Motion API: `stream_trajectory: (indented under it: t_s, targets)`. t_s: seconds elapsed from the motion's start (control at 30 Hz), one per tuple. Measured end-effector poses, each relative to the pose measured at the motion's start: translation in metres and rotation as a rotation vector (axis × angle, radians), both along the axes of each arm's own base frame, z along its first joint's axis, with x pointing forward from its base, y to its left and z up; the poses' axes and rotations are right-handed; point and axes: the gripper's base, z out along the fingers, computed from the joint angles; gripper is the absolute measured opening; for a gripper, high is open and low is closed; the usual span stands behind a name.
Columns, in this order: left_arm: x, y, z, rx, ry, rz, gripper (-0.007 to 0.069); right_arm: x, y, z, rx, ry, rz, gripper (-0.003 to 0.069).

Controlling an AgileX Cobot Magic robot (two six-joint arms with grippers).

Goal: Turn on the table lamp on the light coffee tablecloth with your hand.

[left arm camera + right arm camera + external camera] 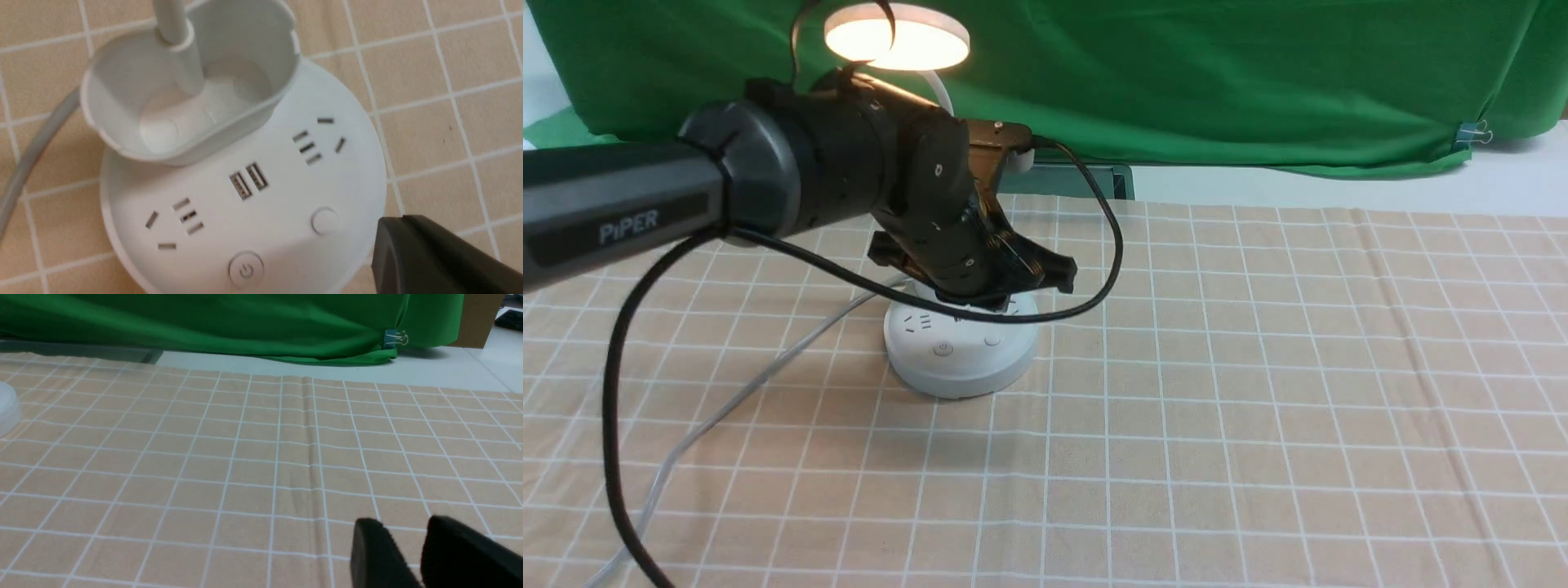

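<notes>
The table lamp stands on the light coffee tablecloth (1258, 367), and its disc head (897, 37) is glowing. Its round base (960, 347) shows a power button (245, 269), a plain round button (325, 221), sockets, and the oval cup (184, 90) with the neck rising from it. The pale cord (727, 392) runs off to the near left. My left gripper (980, 298) hovers just above the base. In its wrist view it (392, 245) shows as one dark mass beside the plain button, not touching it. My right gripper (406, 526) is low over bare cloth, its jaws slightly apart and empty.
A plain green cloth (1176, 73) hangs along the back, held by a binder clip (1470, 133). A grey-green flat object (1094, 175) lies at its foot behind the lamp. The arm's black cable (1111, 245) loops to the right of the base. The lamp's base edge shows in the right wrist view (6, 408).
</notes>
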Motion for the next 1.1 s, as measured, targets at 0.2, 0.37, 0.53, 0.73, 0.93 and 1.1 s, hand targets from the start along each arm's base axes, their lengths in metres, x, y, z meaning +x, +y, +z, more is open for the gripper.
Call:
stream_trajectory:
  t_s: [0.2, 0.37, 0.53, 0.73, 0.93, 1.1]
  targets:
    - [-0.027, -0.01, -0.024, 0.032, 0.091, -0.072, 0.0, 0.0, 0.0, 0.0, 0.0, 0.0, 0.0, 0.0241]
    - [-0.059, -0.02, -0.037, 0.04, 0.117, -0.14, 0.0, 0.0, 0.0, 0.0, 0.0, 0.0, 0.0, 0.0241]
    - [-0.097, -0.02, -0.01, -0.043, -0.015, -0.21, 0.0, 0.0, 0.0, 0.0, -0.001, 0.0, 0.0, 0.0241]
    - [-0.137, 0.016, 0.03, -0.177, -0.218, -0.206, 0.0, 0.0, 0.0, 0.0, 0.0, 0.0, 0.0, 0.0241]
    - [-0.186, 0.062, 0.067, -0.311, -0.449, -0.212, 0.0, 0.0, 0.0, 0.0, 0.0, 0.0, 0.0, 0.0241]
    - [-0.232, 0.105, 0.1, -0.402, -0.655, -0.229, 0.0, 0.0, 0.0, 0.0, 0.0, 0.0, 0.0, 0.0241]
